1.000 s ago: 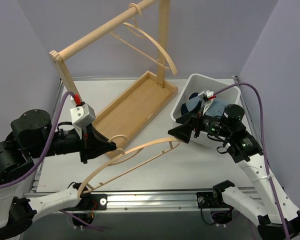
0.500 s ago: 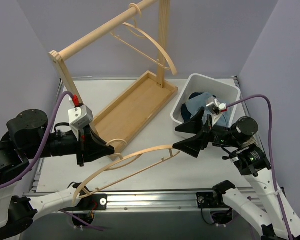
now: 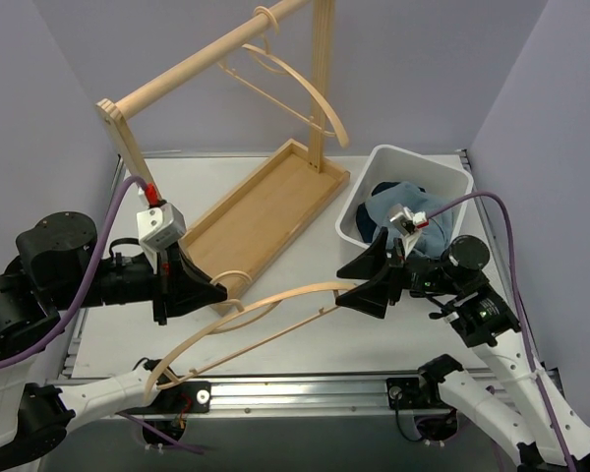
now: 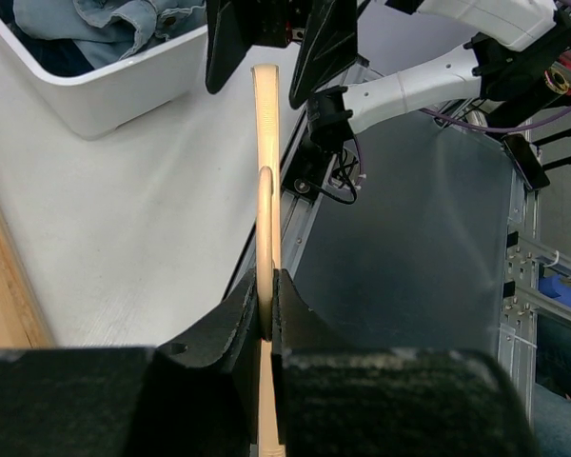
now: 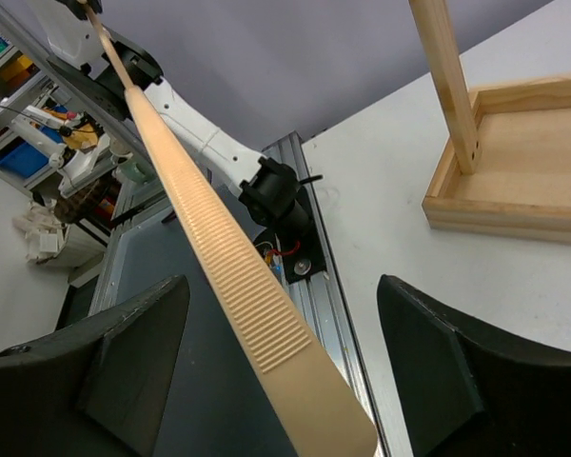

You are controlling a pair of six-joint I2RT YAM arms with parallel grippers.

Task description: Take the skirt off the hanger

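— Skirt sits crumpled in the white bin!
— And the wooden hanger?
— Left pincer clamps its hook; right pincer spreads wide around its tip, above the table.

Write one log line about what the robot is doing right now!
left gripper: shut on hanger | right gripper: open around hanger end | skirt: in white bin, off hanger | rack: holds second hanger
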